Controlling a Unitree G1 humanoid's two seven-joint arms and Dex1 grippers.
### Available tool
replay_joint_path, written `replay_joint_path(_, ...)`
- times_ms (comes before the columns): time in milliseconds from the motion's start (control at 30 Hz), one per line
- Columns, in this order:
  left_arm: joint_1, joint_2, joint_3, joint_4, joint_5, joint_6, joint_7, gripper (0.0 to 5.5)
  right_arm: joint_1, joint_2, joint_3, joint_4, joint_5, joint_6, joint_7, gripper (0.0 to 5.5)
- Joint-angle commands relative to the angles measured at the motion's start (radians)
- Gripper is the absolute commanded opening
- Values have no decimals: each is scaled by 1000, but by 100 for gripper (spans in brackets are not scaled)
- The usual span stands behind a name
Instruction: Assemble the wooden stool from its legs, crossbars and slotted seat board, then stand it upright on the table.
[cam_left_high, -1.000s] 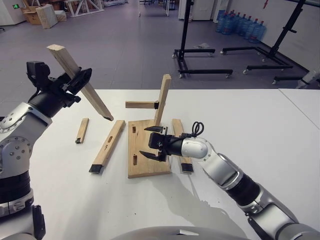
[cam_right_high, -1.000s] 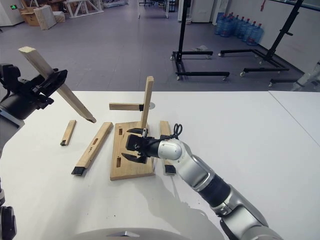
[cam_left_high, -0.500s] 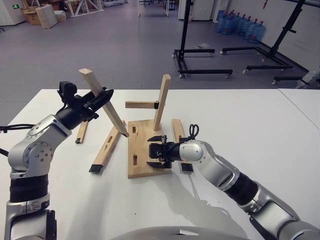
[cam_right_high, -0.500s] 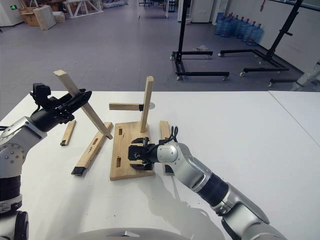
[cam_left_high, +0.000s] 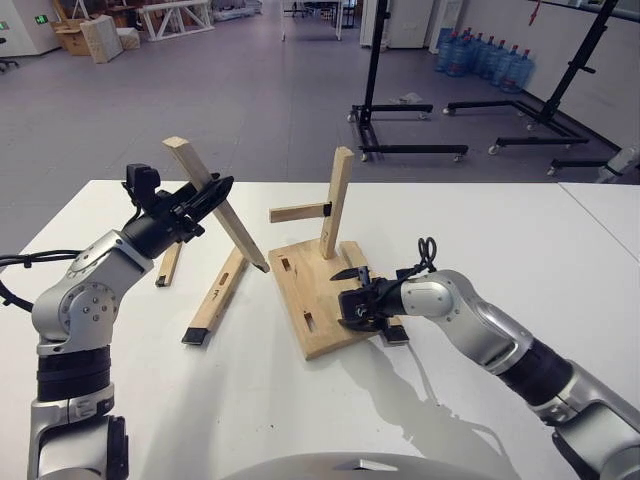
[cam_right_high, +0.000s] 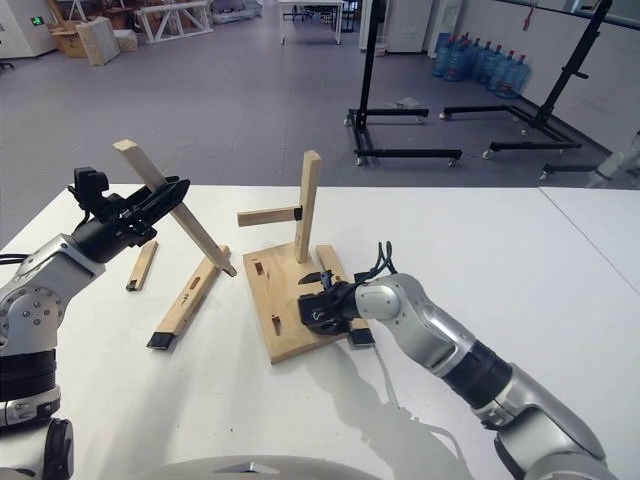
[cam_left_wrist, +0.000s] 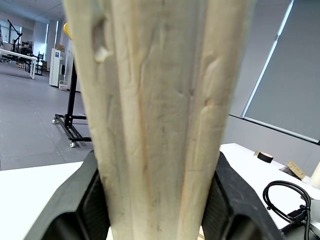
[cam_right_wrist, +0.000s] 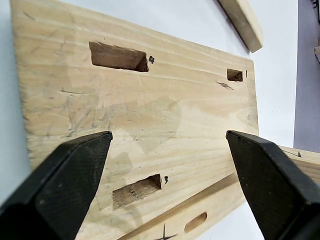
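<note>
The slotted seat board (cam_left_high: 312, 300) lies flat and skewed on the white table. One leg (cam_left_high: 337, 200) stands upright in its far end, with a crossbar (cam_left_high: 297, 212) sticking out sideways. My left gripper (cam_left_high: 195, 198) is shut on another leg (cam_left_high: 218, 203), held tilted above the table, its lower end near the board's far left corner. In the left wrist view this leg (cam_left_wrist: 155, 115) sits between the fingers (cam_left_wrist: 82, 200). My right gripper (cam_left_high: 352, 297) is open over the board's near right part; the right wrist view shows the slots of the board (cam_right_wrist: 150, 100) between its fingers (cam_right_wrist: 65, 185).
A slotted leg (cam_left_high: 216, 297) and a short crossbar (cam_left_high: 167, 265) lie flat left of the board. Another leg (cam_left_high: 372, 300) lies along the board's right side, by my right gripper. A second table (cam_left_high: 612, 200) adjoins on the right. Black stands (cam_left_high: 400, 110) are on the floor beyond.
My left arm swung the held leg down and right toward the board. The board turned, its near end sliding right together with my right gripper.
</note>
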Motion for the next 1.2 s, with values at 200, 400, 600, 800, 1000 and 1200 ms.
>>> replay_joint_path(200,-8,-50,-33,-47,-15,39,21,202,115,-95,11,-20,3,9,152,422)
replay_joint_path(400,-31,-42,-56,-11,-17,60,-23,202,67,-57,-96,-95,101,96,182,422)
replay_joint_path(600,-85,-29,-67,88,6,54,-111,202,-35,3,-211,-162,220,225,206,422)
replay_joint_path(800,-184,-52,-86,295,22,52,-245,202,-109,29,-303,-150,292,303,178,422)
replay_joint_path(1000,-236,-81,-123,484,128,-39,-351,202,-76,30,-321,-164,335,339,153,422)
replay_joint_path(1200,-282,-130,-116,597,181,-104,-386,202,-64,29,-312,-182,359,356,145,422)
